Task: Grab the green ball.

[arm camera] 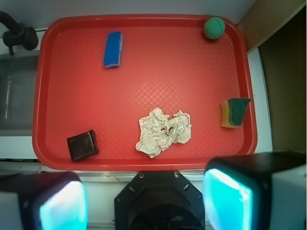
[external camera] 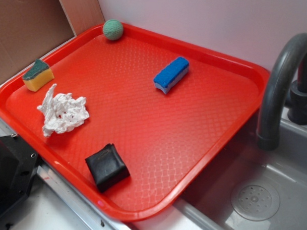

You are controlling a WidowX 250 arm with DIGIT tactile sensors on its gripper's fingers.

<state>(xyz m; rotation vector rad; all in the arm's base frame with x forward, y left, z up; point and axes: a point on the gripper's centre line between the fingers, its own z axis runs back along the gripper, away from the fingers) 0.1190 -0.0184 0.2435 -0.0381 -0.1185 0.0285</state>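
On the red tray (arm camera: 144, 163), as seen from the wrist view, the green ball (arm camera: 214, 28) is found at about one o'clock, tucked into the far right corner and touching or nearly touching the raised rim. A blue sponge (arm camera: 113, 49) is placed at eleven o'clock, well apart from the ball. A yellow wedge sponge with a dark green top (arm camera: 234, 112) is set at three o'clock beside the right rim, a crumpled white paper (arm camera: 163, 132) is seen near the centre toward six o'clock, and a black square pad (arm camera: 83, 145) is laid at eight o'clock. The end effector (arm camera: 144, 196) is held spread wide at the bottom of the wrist view, with nothing between its pads (arm camera: 225, 199), outside the near rim and far from the ball. In the exterior view the ball (external camera: 113, 29) is shown in the tray's far corner, and a grey faucet (external camera: 280, 84) and sink (external camera: 271, 200) are seen at three o'clock
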